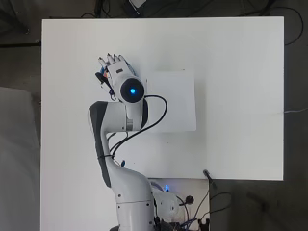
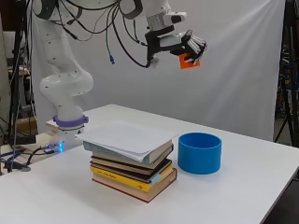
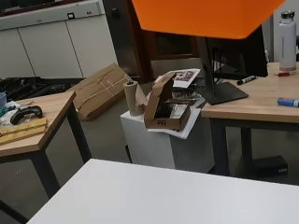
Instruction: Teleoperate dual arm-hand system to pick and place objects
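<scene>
— While the hand (image 2: 180, 44) hangs high above the surface (image 2: 252, 182), what is it carrying?

— I have its fingers curled round an orange block (image 2: 189, 61), flat-faced and sharp-edged, matte like moulded plastic. In the wrist view the block (image 3: 205, 17) fills the upper edge, so it sits just ahead of the palm, tucked under the fingertips.

— Why carry it so high?

— My judgement: clearance. Below the hand and nearer the arm's base stands a stack of books (image 2: 133, 163), hard covers in tan, yellow and dark tones, topped by a loose white sheet (image 2: 124, 135). Height keeps the block from clipping it.

— And the target?

— Likely the blue cup (image 2: 200, 152), a smooth open cylinder with thick walls, standing well below the hand, just beside the stack. I cannot see it from overhead; the arm covers it.

— Note for the next move?

— Descend straight over the open rim before uncurling.
</scene>
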You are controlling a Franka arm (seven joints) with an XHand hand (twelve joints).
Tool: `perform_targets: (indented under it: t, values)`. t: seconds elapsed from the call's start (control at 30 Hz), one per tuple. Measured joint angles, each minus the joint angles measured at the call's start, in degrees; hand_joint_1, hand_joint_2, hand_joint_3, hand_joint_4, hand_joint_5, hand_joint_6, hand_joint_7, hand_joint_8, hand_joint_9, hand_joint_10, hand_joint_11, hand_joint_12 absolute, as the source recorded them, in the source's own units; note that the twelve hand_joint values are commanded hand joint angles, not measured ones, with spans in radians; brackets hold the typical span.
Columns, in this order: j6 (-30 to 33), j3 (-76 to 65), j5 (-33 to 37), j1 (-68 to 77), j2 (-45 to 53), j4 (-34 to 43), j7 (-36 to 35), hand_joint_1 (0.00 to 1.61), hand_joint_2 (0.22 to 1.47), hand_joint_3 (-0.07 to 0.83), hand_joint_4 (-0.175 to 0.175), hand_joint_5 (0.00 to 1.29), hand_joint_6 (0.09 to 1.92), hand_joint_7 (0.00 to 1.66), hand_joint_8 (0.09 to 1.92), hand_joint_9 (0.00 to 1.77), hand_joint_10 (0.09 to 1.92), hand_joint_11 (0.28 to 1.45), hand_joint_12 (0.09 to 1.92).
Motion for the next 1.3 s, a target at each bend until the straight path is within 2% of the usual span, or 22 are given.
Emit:
perform_targets:
  t: [0.07,0.3,0.33,0.37,0.4,0.43,0.5,0.53,0.57,0.63,0.7,0.73,0.87,0.97,1.1,1.2,1.23,1.27,1.3]
  values:
    - [-0.91,0.48,0.40,0.16,4.35,2.93,0.08,0.91,1.24,-0.002,0.175,0.72,1.41,0.94,1.92,1.31,1.92,1.09,1.92]
    - [-3.91,3.05,3.04,-1.85,18.26,11.41,-1.37,0.91,1.24,0.000,0.175,0.73,1.39,0.83,1.92,1.22,1.92,1.03,1.92]
    - [-3.51,3.49,3.10,-1.55,19.71,11.79,-1.35,0.99,1.27,0.005,0.049,0.65,1.41,0.79,1.87,1.19,1.92,1.01,1.92]
    - [-2.82,3.84,3.21,-1.30,21.44,11.97,-1.65,1.05,1.31,0.011,-0.052,0.56,1.47,0.75,1.82,1.14,1.92,0.98,1.92]
    - [-2.18,4.04,3.41,-1.20,23.06,12.10,-2.02,1.08,1.34,0.012,-0.113,0.50,1.51,0.71,1.80,1.09,1.92,0.95,1.92]
    - [-1.78,4.26,3.53,-1.10,24.73,12.36,-2.57,1.10,1.35,0.011,-0.145,0.47,1.53,0.69,1.80,1.07,1.92,0.94,1.92]
    - [-1.33,4.74,3.09,-0.88,27.45,12.70,-4.29,1.12,1.36,0.004,-0.169,0.50,1.48,0.66,1.83,1.09,1.92,0.96,1.92]
    - [-1.04,4.86,2.87,-0.83,28.25,12.51,-5.10,1.12,1.35,0.000,-0.167,0.53,1.46,0.66,1.83,1.10,1.92,0.97,1.92]
    - [-0.80,4.91,2.96,-0.80,28.45,11.87,-5.85,1.12,1.35,-0.002,-0.150,0.54,1.46,0.66,1.82,1.07,1.92,0.94,1.92]
    - [-0.36,4.78,3.98,-0.81,27.65,9.09,-8.05,1.10,1.35,-0.005,-0.071,0.53,1.53,0.67,1.73,0.94,1.92,0.81,1.87]
    - [0.01,4.22,4.88,-0.89,26.18,5.69,-9.73,1.08,1.34,-0.005,-0.023,0.52,1.60,0.69,1.63,0.86,1.92,0.74,1.83]
    - [0.22,3.73,5.12,-0.96,25.29,3.79,-9.92,1.08,1.34,-0.004,-0.017,0.51,1.63,0.69,1.62,0.85,1.92,0.72,1.82]
    - [1.26,0.52,4.63,-1.50,23.16,-1.03,-9.64,1.07,1.36,0.003,-0.046,0.48,1.62,0.67,1.70,0.86,1.92,0.74,1.83]
    - [1.97,-0.61,5.78,-1.69,23.34,-0.53,-11.03,1.06,1.35,0.000,-0.009,0.49,1.68,0.67,1.62,0.83,1.92,0.71,1.80]
    - [1.69,-0.34,7.01,-1.63,24.51,2.84,-8.98,1.07,1.34,-0.004,0.015,0.53,1.70,0.69,1.52,0.84,1.92,0.73,1.83]
    - [2.26,0.42,7.64,-1.48,25.70,4.44,-9.58,1.08,1.33,-0.006,0.019,0.55,1.69,0.69,1.50,0.87,1.92,0.76,1.87]
    - [2.39,0.72,7.88,-1.43,26.09,4.51,-10.21,0.91,1.28,-0.012,0.022,0.48,1.34,0.65,1.14,0.79,1.53,0.66,1.55]
    - [2.43,1.00,8.10,-1.37,26.31,4.64,-10.94,0.59,1.17,-0.022,0.007,0.31,0.85,0.47,0.71,0.60,1.00,0.55,1.03]
    - [2.24,1.13,8.15,-1.31,26.44,4.96,-11.37,0.33,1.07,-0.018,-0.004,0.17,0.47,0.27,0.38,0.39,0.58,0.46,0.60]
